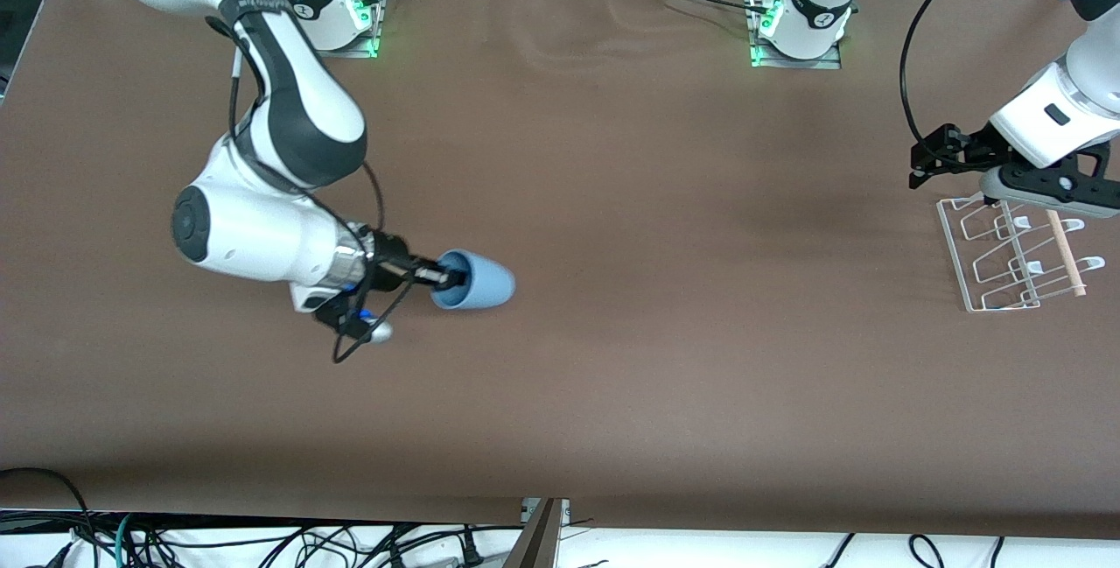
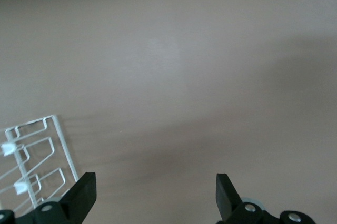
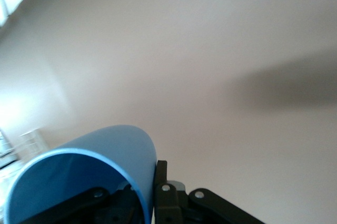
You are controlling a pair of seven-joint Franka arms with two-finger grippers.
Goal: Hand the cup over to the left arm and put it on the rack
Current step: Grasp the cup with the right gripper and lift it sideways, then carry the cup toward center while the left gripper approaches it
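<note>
The light-blue cup (image 1: 477, 280) is held on its side, above the table toward the right arm's end. My right gripper (image 1: 444, 276) is shut on its rim, one finger inside the cup and one outside. In the right wrist view the cup (image 3: 105, 153) fills the lower corner with a finger (image 3: 161, 174) pressed on its wall. My left gripper (image 1: 929, 158) is open and empty, in the air beside the white wire rack (image 1: 1015, 255) at the left arm's end. The left wrist view shows its two fingers (image 2: 84, 192) wide apart and part of the rack (image 2: 37, 161).
A pale wooden rod (image 1: 1067, 252) lies along the rack's edge. The brown table (image 1: 656, 244) lies bare between the two arms. Cables hang below the table's near edge.
</note>
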